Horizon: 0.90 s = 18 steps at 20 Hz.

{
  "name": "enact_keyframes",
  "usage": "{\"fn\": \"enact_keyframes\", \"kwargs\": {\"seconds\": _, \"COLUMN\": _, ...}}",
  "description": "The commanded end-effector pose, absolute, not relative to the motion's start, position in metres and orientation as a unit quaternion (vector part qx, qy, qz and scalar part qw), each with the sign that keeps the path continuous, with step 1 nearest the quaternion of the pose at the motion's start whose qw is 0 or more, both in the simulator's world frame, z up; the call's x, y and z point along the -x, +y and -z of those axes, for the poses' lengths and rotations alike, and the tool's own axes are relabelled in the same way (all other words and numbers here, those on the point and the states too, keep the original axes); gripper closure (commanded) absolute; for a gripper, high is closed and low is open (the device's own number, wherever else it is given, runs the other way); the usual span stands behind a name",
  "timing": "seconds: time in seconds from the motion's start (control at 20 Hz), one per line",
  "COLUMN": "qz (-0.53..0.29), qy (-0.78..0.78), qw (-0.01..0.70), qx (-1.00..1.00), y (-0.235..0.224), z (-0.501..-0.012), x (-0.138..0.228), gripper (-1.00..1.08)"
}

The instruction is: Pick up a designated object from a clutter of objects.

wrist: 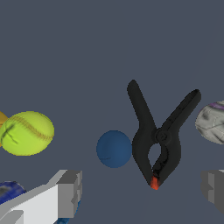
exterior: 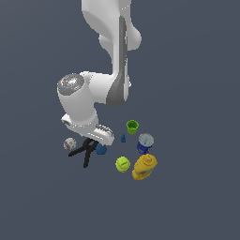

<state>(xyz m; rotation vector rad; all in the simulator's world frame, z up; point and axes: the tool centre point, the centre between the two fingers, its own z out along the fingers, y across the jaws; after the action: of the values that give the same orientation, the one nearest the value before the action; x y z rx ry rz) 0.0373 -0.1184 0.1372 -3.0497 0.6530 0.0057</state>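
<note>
**Clamp under wide fingers, blue ball crowding one side**

Grey, blocky fingers (wrist: 70,186) fill the near edge of the wrist view, spread far apart, nothing between them but floor and the objects below. The gripper (wrist: 142,188) hangs over the black spring clamp (wrist: 159,140) with two long handles crossed like scissors and a small red-orange tip (wrist: 154,183); the clamp lies flat on the dark grey floor (exterior: 197,201).

Just beside the clamp, on the side away from the whitish marbled ball (wrist: 212,123), sits a small matte blue ball (wrist: 114,148), nearly touching the clamp's body. The yellow-green tennis ball (wrist: 27,132) lies farther off beyond the blue one.

My worry is that blue ball. If the fingers descend and close as they stand, one could catch it, knocking it into the clamp and shifting it, or pinching the ball alongside. The handles also splay, so a squeeze across the wrong part might twist the clamp out.
</note>
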Motion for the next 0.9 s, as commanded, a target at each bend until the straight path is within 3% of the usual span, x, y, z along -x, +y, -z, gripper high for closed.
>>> {"fn": "enact_keyframes", "kwargs": {"seconds": 0.0, "qz": -0.001, "qy": 0.234, "qw": 0.009, "qx": 0.972, "y": -0.135, "z": -0.115, "x": -0.035, "gripper": -0.92}}
{"fn": "enact_keyframes", "kwargs": {"seconds": 0.35, "qz": 0.000, "qy": 0.276, "qw": 0.002, "qx": 0.961, "y": -0.164, "z": -0.077, "x": -0.027, "gripper": -0.92}}
{"fn": "enact_keyframes", "kwargs": {"seconds": 0.85, "qz": -0.001, "qy": 0.282, "qw": 0.000, "qx": 0.959, "y": -0.169, "z": -0.065, "x": -0.024, "gripper": -0.92}}
